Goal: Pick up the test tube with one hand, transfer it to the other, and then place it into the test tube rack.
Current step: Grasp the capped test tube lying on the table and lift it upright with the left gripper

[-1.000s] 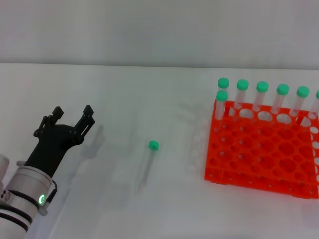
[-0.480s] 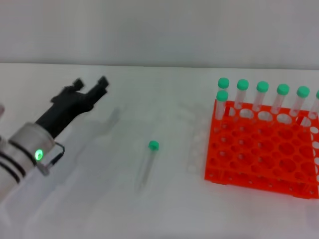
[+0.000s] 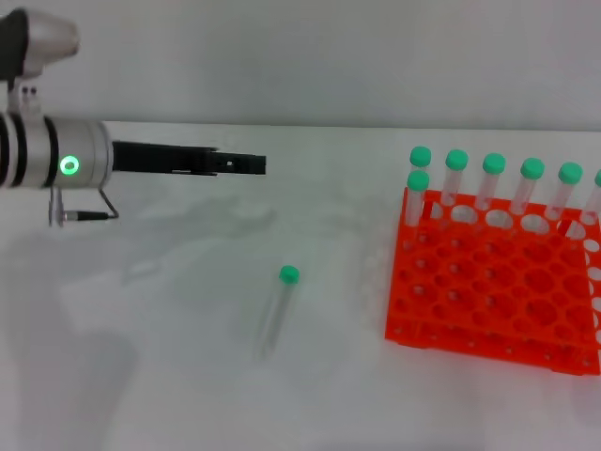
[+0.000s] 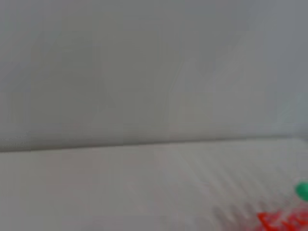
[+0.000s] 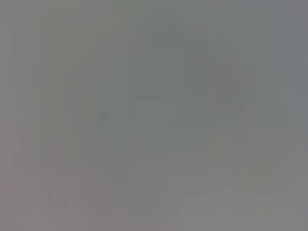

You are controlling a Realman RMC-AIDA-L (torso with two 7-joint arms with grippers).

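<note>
The test tube [image 3: 276, 310] lies on the white table at centre, its mint-green cap [image 3: 289, 274] pointing away from me. My left gripper [image 3: 255, 165], black on a silver-white arm with a green light [image 3: 69, 166], reaches level from the upper left, seen edge-on, above the table and well behind the tube. The orange-red test tube rack [image 3: 493, 296] stands at the right, apart from both. In the left wrist view only a corner of the rack [image 4: 281, 222] and one green cap [image 4: 302, 190] show. My right gripper is out of view.
Several green-capped tubes [image 3: 494, 180] stand upright in the rack's back row. The table's far edge [image 3: 319, 127] meets a plain grey wall. The right wrist view shows only flat grey.
My left arm has swung up from the near left and turned level, its gripper now pointing right and farther toward the centre. The tube and rack have not moved.
</note>
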